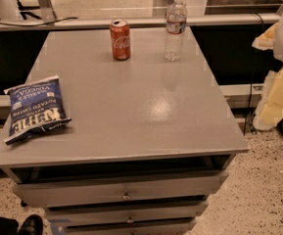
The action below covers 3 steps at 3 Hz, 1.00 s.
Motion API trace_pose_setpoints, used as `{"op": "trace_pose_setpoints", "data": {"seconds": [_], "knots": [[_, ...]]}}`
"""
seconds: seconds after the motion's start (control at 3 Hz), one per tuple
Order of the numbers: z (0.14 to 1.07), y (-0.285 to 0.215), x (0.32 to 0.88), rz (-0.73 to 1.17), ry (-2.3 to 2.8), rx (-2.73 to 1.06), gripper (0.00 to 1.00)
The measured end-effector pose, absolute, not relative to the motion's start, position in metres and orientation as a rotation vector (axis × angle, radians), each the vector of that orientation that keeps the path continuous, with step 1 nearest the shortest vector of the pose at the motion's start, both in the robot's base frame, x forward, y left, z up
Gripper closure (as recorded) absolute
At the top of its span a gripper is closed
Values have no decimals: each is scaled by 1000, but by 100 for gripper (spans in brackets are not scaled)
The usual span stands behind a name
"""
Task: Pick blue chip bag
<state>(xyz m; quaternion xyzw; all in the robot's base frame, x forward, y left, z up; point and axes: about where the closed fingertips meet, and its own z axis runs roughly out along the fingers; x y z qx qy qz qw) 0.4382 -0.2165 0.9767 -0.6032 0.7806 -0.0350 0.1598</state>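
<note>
Overhanging bench's (pixel 146 111) left edge, blue chip bag (pixel 35 109); open top rightward; Coca-Cola can (pixel 120 39), water bottle (pixel 175 28) at back; gripper in view at right, wide open.

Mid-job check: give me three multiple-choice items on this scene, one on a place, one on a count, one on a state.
1. Where on the grey table is the dark blue crinkly chip bag? A left edge; B far right corner; C centre.
2. How many drink containers stand on it? A one; B two; C four.
3. The red cola can is: A upright; B tipped over; C crushed flat.

A: the bag lies by the left edge.
B: the can plus a clear plastic water bottle.
A: it stands on its base.
The gripper is in view.
</note>
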Motion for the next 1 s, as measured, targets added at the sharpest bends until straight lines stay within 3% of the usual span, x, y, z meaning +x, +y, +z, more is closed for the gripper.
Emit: {"op": "trace_pose_setpoints", "data": {"seconds": [1.0], "knots": [[976,-191,450,-29,2145,-1714,0]]}}
